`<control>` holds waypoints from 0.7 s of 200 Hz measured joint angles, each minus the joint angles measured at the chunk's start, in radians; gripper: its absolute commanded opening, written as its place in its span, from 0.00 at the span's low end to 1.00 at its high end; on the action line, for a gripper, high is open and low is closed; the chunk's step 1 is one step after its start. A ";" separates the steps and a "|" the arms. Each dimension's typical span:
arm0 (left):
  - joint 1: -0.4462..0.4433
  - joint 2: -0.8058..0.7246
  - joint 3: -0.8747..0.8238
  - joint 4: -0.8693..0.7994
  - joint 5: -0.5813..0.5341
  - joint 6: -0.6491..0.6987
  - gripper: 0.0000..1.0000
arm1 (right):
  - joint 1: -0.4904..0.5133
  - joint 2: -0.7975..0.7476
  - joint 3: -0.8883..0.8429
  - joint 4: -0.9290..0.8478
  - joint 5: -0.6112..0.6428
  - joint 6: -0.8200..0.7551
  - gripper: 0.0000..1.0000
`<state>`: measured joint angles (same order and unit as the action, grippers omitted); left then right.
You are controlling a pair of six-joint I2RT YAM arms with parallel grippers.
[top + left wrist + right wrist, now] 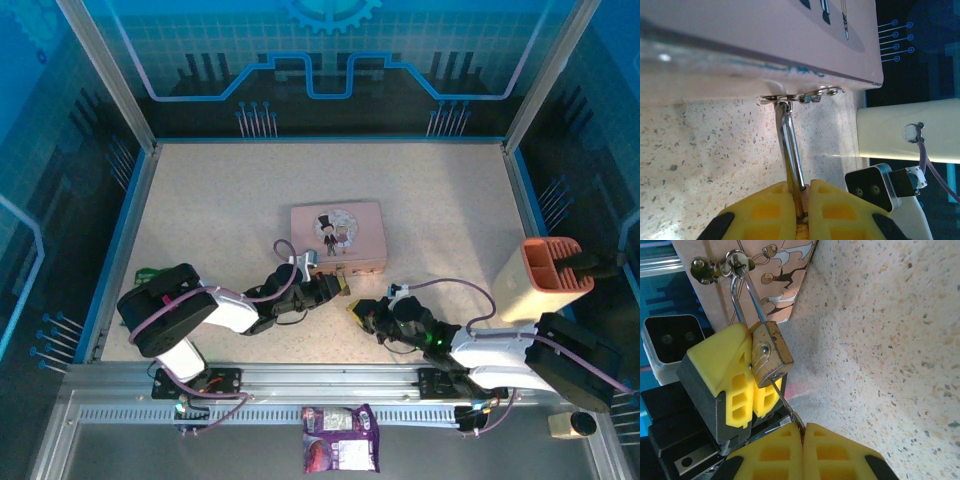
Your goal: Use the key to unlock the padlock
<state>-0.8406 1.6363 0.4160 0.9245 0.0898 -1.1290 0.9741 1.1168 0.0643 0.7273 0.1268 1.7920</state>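
Note:
A small brass padlock (771, 354) hangs by its silver shackle (747, 295) from the metal hasp (735, 262) on the front of the pink box (337, 238). My left gripper (807, 192) is shut on the padlock's body, its yellow fingers (735, 375) clamping it from the side. The shackle (790, 150) runs up from those fingers to the hasp (800, 96). My right gripper (803, 432) is shut on the key (785, 402). The key's thin blade slants up to the underside of the padlock's body and its tip meets it there. Both grippers meet in front of the box (350, 300).
A tall cream container with an orange top (545, 280) stands at the right, close behind my right arm. A purple snack packet (340, 450) lies on the grey surface in front of the rail. A green object (150, 275) lies at the left edge. The table stretches open behind the box.

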 measured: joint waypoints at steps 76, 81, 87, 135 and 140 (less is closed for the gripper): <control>-0.003 0.000 0.000 0.001 -0.006 -0.007 0.00 | 0.000 0.013 0.000 0.011 0.003 0.000 0.00; -0.003 0.000 0.000 0.001 -0.006 -0.007 0.00 | 0.000 0.014 0.000 0.013 0.003 0.000 0.00; -0.003 0.000 0.000 0.001 -0.006 -0.007 0.00 | 0.000 0.017 0.000 0.015 0.003 0.001 0.00; -0.005 0.000 -0.011 0.016 -0.008 -0.015 0.00 | 0.000 0.063 -0.005 0.062 0.002 0.009 0.00; -0.005 0.000 -0.013 0.021 -0.011 -0.018 0.00 | 0.000 0.070 -0.005 0.070 0.002 0.011 0.00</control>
<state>-0.8455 1.6367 0.4034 0.9451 0.0792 -1.1465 0.9737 1.1866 0.0593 0.7975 0.1291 1.8030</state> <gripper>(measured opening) 0.094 0.060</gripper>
